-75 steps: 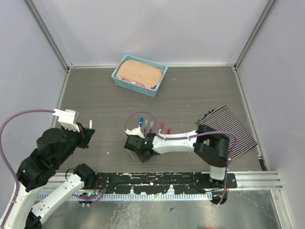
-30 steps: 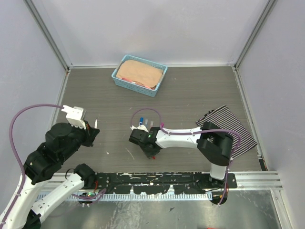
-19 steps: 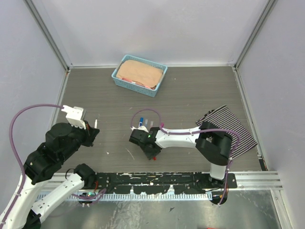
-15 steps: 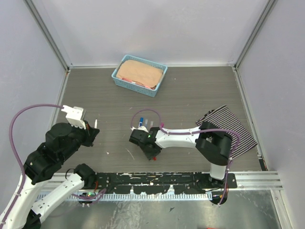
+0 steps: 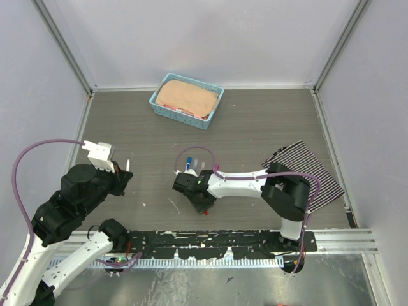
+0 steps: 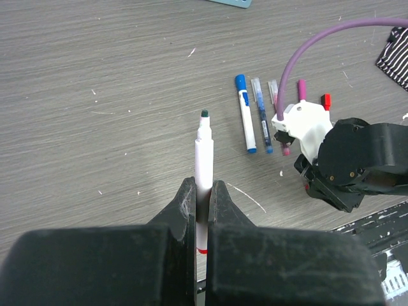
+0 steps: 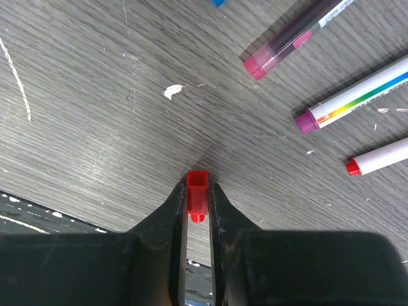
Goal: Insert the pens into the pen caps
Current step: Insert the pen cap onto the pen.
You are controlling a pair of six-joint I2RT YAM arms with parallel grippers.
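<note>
1. Two grippers are in view, and each is closed on something. Furthest left, the left gripper (image 6: 203, 205) has its jaws pressed tight on the white barrel of a pen (image 6: 204, 150), gripping it near its red-marked rear end. This pen is held up off the table (image 5: 255, 127), and its dark, uncapped tip points away from the wrist.
2. To the right of that, a blue-capped pen (image 6: 244, 118) and a dark blue pen (image 6: 262, 121) lie side by side on the wood-grain surface. They are nearly parallel, just beyond the right arm's wrist.
3. Next comes the right gripper (image 7: 197, 205), low at the table near its front edge. Its jaws are drawn in to a narrow slot, with the red cap (image 7: 197, 191) pinched between the fingertips. The cap's squared end pokes out past them.
4. Beyond those fingertips, the right wrist view shows three more pens on the table: a translucent pen (image 7: 293, 38) with a maroon end, a rainbow-striped pen (image 7: 354, 95) with a magenta end, and a white pen (image 7: 382, 156) with a red end. None of them touches the red cap.
5. A light blue basket (image 5: 159, 102) sits at the back of the table, well apart from the pens. At the far right lies a striped cloth (image 5: 312, 169), beside the right arm's elbow.
</note>
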